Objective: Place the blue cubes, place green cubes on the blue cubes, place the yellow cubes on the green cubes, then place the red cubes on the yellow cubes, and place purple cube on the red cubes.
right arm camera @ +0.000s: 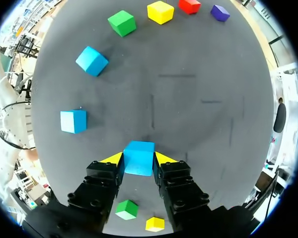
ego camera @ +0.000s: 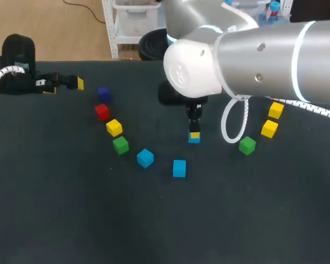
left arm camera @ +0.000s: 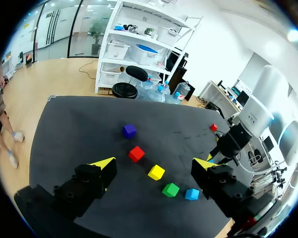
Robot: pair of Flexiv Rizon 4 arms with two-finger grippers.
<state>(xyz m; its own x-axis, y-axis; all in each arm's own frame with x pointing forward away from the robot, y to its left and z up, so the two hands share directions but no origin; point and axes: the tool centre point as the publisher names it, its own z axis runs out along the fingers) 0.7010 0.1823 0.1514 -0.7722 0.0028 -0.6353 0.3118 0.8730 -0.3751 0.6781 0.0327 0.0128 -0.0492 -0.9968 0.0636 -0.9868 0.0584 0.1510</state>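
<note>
My right gripper [ego camera: 194, 134] is shut on a light blue cube [ego camera: 194, 139] [right arm camera: 138, 158] near the table's middle; both yellow tips press its sides. I cannot tell whether it touches the mat. Two more blue cubes [ego camera: 145, 158] [ego camera: 179, 168] lie in front of it to the left. A curved row runs back from them: green [ego camera: 120, 145], yellow [ego camera: 114, 127], red [ego camera: 102, 111], purple [ego camera: 103, 92]. On the right lie a green cube [ego camera: 247, 145] and two yellow cubes [ego camera: 269, 128] [ego camera: 275, 110]. My left gripper [ego camera: 71, 82] [left arm camera: 155, 163] hangs open and empty at the far left.
The dark mat [ego camera: 71, 209] has free room along its front. In the left wrist view a small red cube [left arm camera: 214, 127] sits beyond my right gripper. The right arm's white cable [ego camera: 231, 124] loops down beside the held cube.
</note>
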